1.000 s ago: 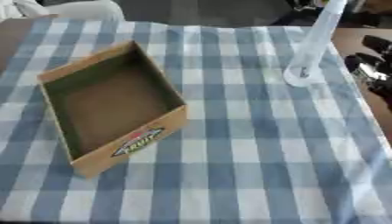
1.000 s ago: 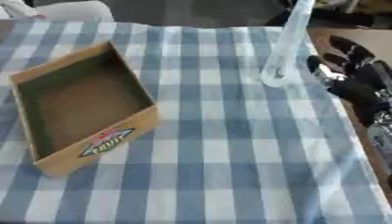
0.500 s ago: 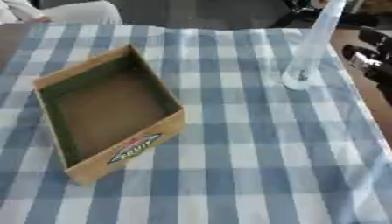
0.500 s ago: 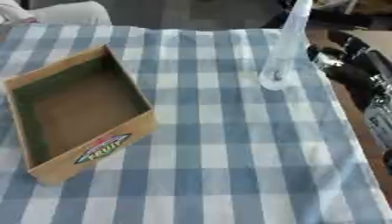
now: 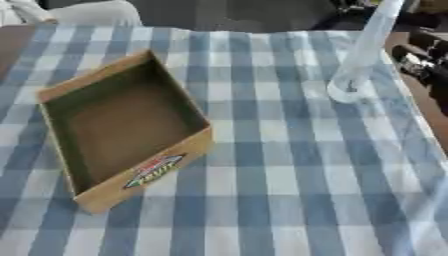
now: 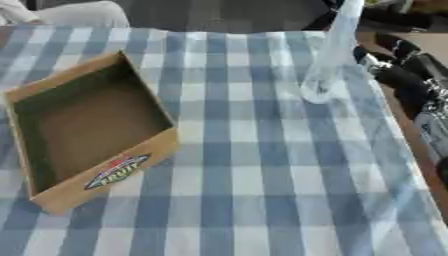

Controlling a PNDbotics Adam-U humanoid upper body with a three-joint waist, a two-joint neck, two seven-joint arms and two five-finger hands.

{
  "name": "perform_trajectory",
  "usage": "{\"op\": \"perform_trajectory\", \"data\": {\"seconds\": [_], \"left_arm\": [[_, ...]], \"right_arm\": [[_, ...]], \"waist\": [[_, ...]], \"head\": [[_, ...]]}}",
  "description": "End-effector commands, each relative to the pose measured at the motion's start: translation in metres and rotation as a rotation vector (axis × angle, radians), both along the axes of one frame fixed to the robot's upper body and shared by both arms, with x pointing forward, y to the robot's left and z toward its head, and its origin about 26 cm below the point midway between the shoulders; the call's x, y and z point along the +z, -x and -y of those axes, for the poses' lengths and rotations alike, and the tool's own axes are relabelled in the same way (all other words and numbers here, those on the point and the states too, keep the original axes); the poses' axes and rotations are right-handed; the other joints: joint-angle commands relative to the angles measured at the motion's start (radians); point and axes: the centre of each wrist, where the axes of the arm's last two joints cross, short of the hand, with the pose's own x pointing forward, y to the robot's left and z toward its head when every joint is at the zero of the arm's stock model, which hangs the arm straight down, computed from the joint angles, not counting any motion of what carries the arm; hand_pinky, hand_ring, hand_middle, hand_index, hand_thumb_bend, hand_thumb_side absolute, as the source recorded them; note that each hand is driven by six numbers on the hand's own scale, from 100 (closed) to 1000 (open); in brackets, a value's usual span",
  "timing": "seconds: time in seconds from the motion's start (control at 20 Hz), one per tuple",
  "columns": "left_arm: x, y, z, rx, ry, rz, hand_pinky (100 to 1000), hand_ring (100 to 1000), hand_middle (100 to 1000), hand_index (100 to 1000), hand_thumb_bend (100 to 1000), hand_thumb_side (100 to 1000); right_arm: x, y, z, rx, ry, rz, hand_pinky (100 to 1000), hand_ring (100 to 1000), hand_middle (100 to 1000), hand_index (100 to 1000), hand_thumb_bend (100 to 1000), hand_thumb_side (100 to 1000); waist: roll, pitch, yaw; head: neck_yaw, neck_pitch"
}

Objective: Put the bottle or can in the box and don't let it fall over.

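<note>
A tall clear bottle (image 6: pixel 331 50) stands upright at the far right of the checked cloth. An open cardboard box (image 5: pixel 144 172) with a printed label on its front wall lies on the left, with nothing inside it. My right hand (image 6: pixel 398 75), black, is just to the right of the bottle and slightly apart from it. Its fingers are relaxed and hold nothing. My left hand shows in neither view.
The blue and white checked tablecloth (image 5: pixel 289 165) covers the table between box and bottle. Its right edge runs close behind the bottle, with a brown surface (image 5: pixel 433 107) beyond. A pale shape (image 5: pixel 87 11) sits past the far left corner.
The picture has shifted slightly with the camera. The bottle still stands in the same spot, the box has not moved, and my right hand stays beside the bottle.
</note>
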Motion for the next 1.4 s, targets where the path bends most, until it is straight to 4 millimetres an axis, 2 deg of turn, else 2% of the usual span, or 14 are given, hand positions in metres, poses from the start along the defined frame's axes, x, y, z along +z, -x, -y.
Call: {"op": "perform_trajectory", "data": {"seconds": [0.05,0.65,1.15,1.3,1.35,1.4], "left_arm": [[0.011,0.002,0.004,-0.036,0.001,0.039,887,1000,722,680,100,565],[0.014,0.001,0.007,-0.064,0.008,0.048,889,1000,725,679,100,565],[0.016,0.001,0.010,-0.081,0.011,0.053,890,1000,726,678,100,566],[0.018,0.000,0.012,-0.089,0.012,0.062,890,1000,727,678,100,566],[0.019,0.000,0.012,-0.091,0.013,0.065,890,1000,727,678,100,566],[0.020,0.000,0.013,-0.094,0.014,0.068,890,1000,727,678,100,566]], "right_arm": [[0.022,0.000,0.013,-0.055,0.042,0.050,974,999,1000,937,307,288],[0.045,-0.011,0.013,-0.041,0.097,0.141,1000,1000,1000,932,314,324],[0.057,-0.017,-0.003,0.051,0.107,0.180,977,995,1000,914,318,273],[0.060,-0.020,-0.008,0.081,0.122,0.180,956,980,1000,898,317,250],[0.061,-0.021,-0.009,0.089,0.126,0.183,955,975,1000,894,299,217],[0.061,-0.022,-0.009,0.094,0.128,0.183,954,971,1000,892,320,238]], "waist": [[0.002,-0.008,0.005],[0.006,0.034,0.028],[0.009,0.061,0.043],[0.008,0.070,0.053],[0.008,0.074,0.057],[0.008,0.077,0.061]], "head": [[-0.007,-0.025],[-0.017,-0.061],[-0.023,-0.069],[-0.029,-0.076],[-0.031,-0.079],[-0.033,-0.083]]}}
